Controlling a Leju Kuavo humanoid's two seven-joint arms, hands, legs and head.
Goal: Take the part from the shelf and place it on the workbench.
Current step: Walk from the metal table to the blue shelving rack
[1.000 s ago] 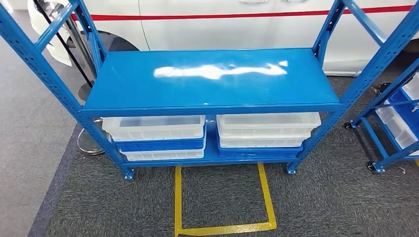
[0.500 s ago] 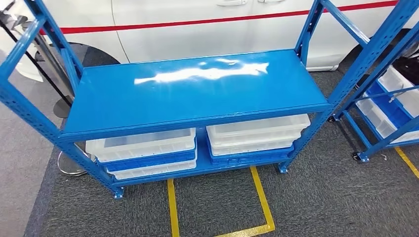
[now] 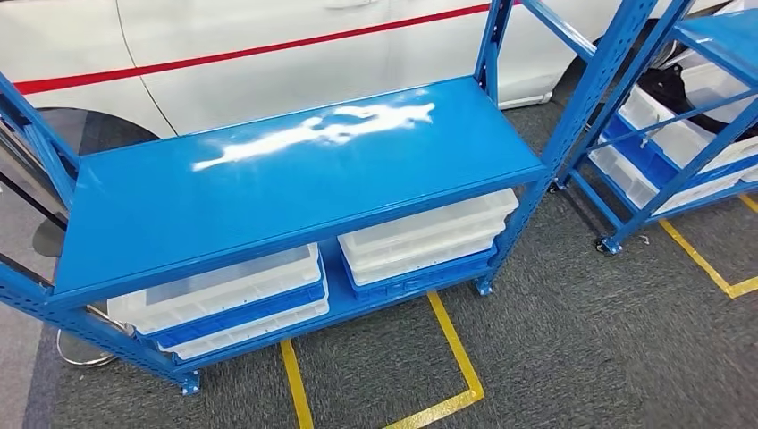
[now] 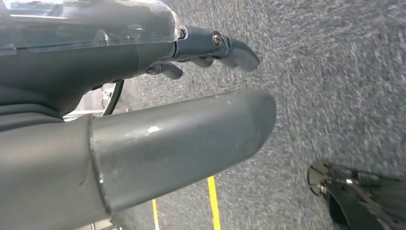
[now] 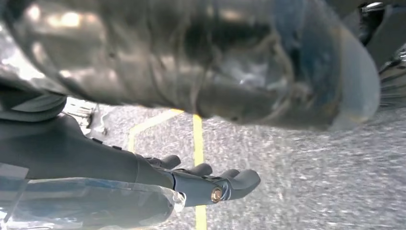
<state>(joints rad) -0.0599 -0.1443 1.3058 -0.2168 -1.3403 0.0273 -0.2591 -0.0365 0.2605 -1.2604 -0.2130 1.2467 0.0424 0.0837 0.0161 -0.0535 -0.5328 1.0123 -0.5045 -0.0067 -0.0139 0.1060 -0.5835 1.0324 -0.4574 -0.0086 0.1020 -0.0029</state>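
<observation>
Stacked trays [image 3: 268, 299] sit under the shelf top [image 3: 268, 197]; a second rack [image 3: 661, 116] stands right.

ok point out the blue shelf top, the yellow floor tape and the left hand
blue shelf top [image 3: 268, 192], head view, bare middle of the surface
yellow floor tape [image 3: 453, 344], head view, right-hand strip
left hand [image 4: 158, 139], left wrist view, thick grey thumb

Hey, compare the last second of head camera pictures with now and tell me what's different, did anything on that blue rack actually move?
Only the camera moved: the view swung to the right, so the blue rack slid left and looks tilted, and more of the second rack came in. Nothing was taken hold of or let go. The white bins lie stacked on the bottom shelf as before, and the top shelf has nothing on it. The left hand and right hand hang over the carpet, holding nothing.
</observation>
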